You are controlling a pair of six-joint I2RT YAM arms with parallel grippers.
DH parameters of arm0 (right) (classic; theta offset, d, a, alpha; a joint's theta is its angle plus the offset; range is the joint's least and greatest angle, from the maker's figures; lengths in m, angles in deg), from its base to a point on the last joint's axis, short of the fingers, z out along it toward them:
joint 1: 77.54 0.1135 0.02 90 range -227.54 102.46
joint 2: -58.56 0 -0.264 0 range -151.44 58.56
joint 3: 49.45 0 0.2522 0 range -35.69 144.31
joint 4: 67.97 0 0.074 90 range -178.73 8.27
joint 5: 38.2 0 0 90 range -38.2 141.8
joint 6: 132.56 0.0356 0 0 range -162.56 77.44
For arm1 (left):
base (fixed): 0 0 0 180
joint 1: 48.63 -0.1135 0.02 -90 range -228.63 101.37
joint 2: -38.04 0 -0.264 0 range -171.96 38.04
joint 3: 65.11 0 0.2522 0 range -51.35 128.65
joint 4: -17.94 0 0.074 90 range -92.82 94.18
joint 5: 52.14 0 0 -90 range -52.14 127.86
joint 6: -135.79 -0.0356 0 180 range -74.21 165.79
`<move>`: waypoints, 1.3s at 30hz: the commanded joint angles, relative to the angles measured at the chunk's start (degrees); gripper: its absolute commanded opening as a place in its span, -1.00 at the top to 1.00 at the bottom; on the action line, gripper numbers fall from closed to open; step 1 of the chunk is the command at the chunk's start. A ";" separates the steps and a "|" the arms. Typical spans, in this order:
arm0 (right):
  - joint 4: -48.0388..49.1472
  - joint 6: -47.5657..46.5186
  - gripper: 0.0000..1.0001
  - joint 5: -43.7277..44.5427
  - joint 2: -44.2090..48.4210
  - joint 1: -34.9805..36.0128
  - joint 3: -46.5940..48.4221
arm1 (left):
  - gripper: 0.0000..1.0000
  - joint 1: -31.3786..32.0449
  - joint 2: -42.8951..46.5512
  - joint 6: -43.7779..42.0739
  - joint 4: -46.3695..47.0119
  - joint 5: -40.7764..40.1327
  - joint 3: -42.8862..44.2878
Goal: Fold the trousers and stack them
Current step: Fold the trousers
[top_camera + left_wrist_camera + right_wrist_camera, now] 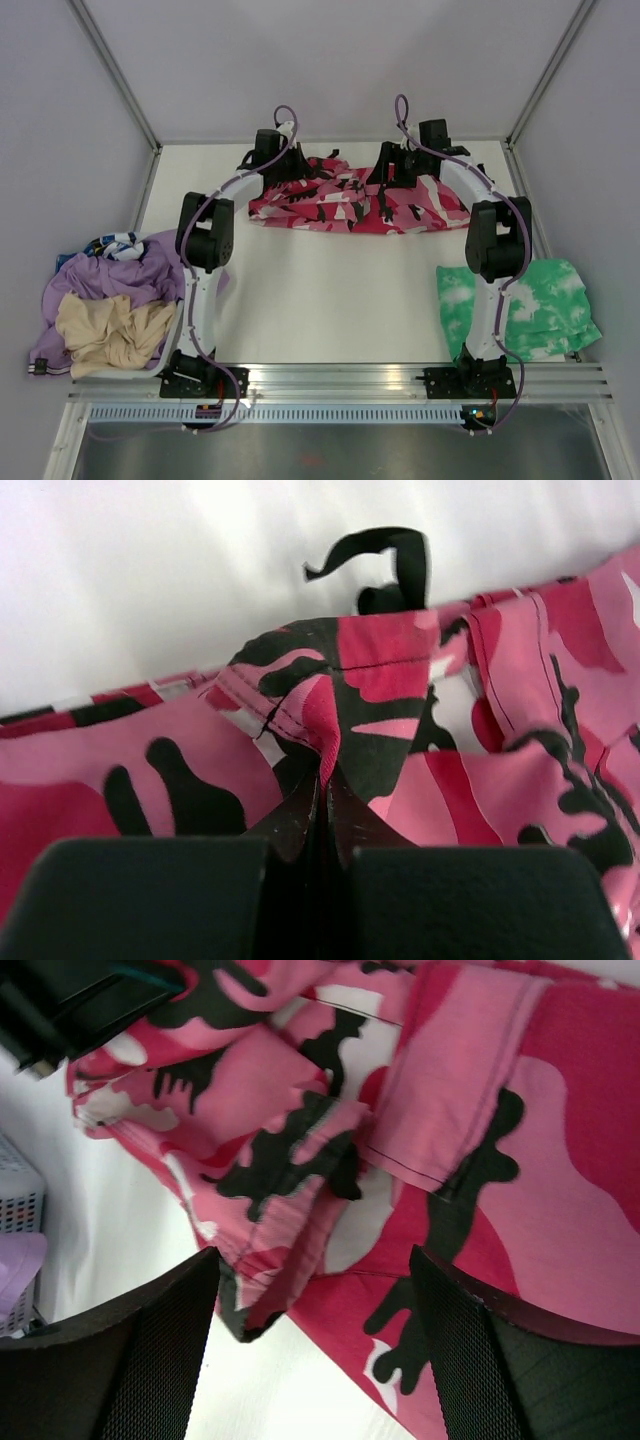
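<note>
The pink, red, white and black camouflage trousers (355, 200) lie bunched across the far middle of the white table. My left gripper (270, 160) is at their far left end, shut on a pinched ridge of the cloth (325, 750), which stands up between the closed fingers (300, 820). A black drawstring (385, 555) curls beyond that fold. My right gripper (395, 170) hovers over the right half of the trousers (440, 1140), open, its two mesh-padded fingers (150, 1360) wide apart with cloth and bare table below.
A lilac garment (125, 280) and a beige one (110, 330) are heaped in a basket at the left. The green-and-white tie-dye garment (530, 305) lies at the right near edge. Frame posts (115, 75) stand at the far corners.
</note>
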 commanded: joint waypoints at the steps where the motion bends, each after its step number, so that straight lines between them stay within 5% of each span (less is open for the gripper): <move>1: 3.03 3.55 -0.66 4.24 1.15 -1.44 -2.41 | 0.95 1.63 12.17 -6.41 11.87 0.92 -7.41; 5: 4.26 5.92 -0.65 5.48 0.80 -2.58 -2.86 | 0.95 5.40 20.63 -14.31 19.64 0.84 -21.20; 10: 6.10 8.73 -0.64 4.43 0.09 -2.58 -4.43 | 0.95 11.20 24.07 -20.65 19.56 -4.77 -25.45; 16: 9.88 11.72 -0.61 3.54 -0.17 -2.58 -6.20 | 0.90 17.09 25.13 -26.35 30.01 -10.59 -33.44; 22: 12.17 15.50 -0.61 3.72 -2.10 -2.58 -3.74 | 0.73 17.80 24.86 -30.85 23.70 -11.99 -37.75; 24: 12.52 17.17 -0.61 3.72 -2.89 -2.58 -2.51 | 0.46 17.80 25.65 -31.29 21.59 -13.57 -38.20; 29: 13.66 20.69 -0.61 1.70 -3.42 -2.49 -2.33 | -0.75 17.54 28.46 -29.89 13.33 -15.16 -36.89; 35: 10.77 17.62 -0.62 2.31 -4.12 -0.12 0.03 | -0.77 16.22 32.24 -20.76 10.15 -11.29 -34.42; 39: 8.39 15.25 -0.61 2.66 -4.92 2.07 3.20 | -0.78 11.23 33.48 -6.30 12.70 -9.46 -32.67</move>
